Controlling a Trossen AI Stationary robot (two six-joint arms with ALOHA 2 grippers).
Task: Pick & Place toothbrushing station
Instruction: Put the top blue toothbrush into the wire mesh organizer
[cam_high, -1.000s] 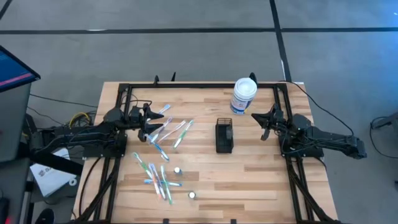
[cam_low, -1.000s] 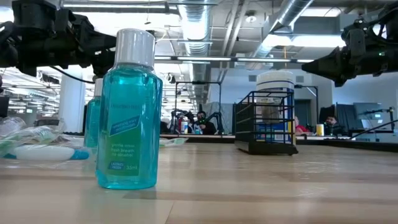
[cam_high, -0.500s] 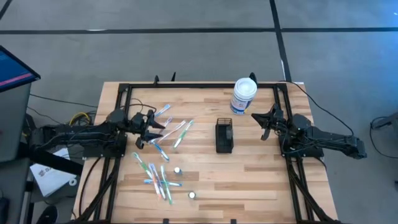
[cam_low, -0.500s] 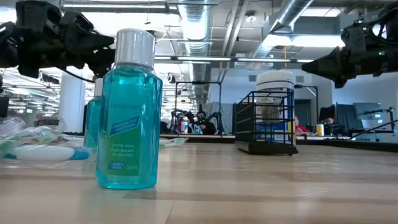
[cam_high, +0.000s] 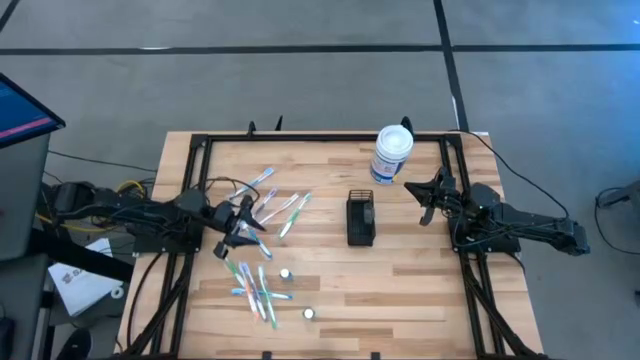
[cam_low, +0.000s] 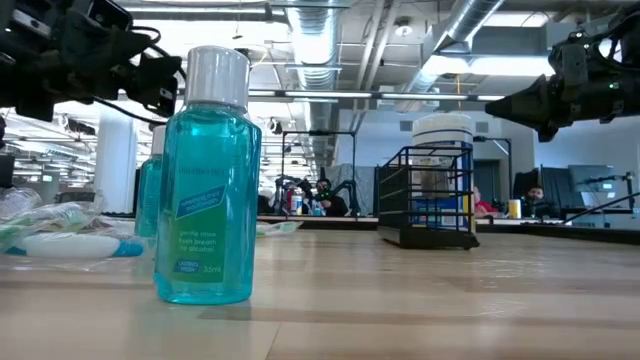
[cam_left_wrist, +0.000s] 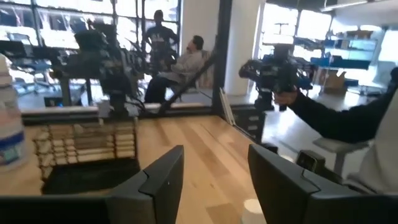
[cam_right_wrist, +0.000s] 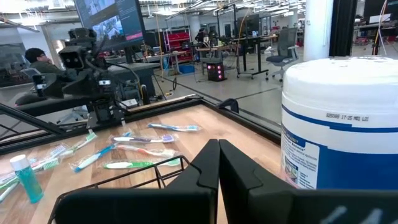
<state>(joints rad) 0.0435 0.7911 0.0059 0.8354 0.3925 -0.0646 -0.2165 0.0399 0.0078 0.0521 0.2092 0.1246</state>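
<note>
The toothbrushing station, a small black wire caddy (cam_high: 360, 220), stands upright on its base at the table's middle; it also shows in the low view (cam_low: 430, 195) and in the left wrist view (cam_left_wrist: 87, 152). My left gripper (cam_high: 252, 222) is open and empty above the scattered toothbrushes (cam_high: 275, 212), left of the caddy, its fingers apart in its wrist view (cam_left_wrist: 214, 180). My right gripper (cam_high: 414, 190) is shut and empty, raised to the right of the caddy, beside the white canister (cam_high: 392, 153); its fingers meet in its wrist view (cam_right_wrist: 217, 158).
More toothbrushes (cam_high: 255, 285) and two small blue mouthwash bottles (cam_high: 285, 273) (cam_high: 309, 313) lie or stand toward the near edge; one bottle (cam_low: 207, 180) stands close to the low camera. A black frame (cam_high: 300, 137) rims the table. People sit in the room beyond (cam_left_wrist: 186, 62).
My left gripper has moved toward the table's near edge, over the toothbrushes, staying left of the caddy. The caddy, the canister and my right arm have kept still.
</note>
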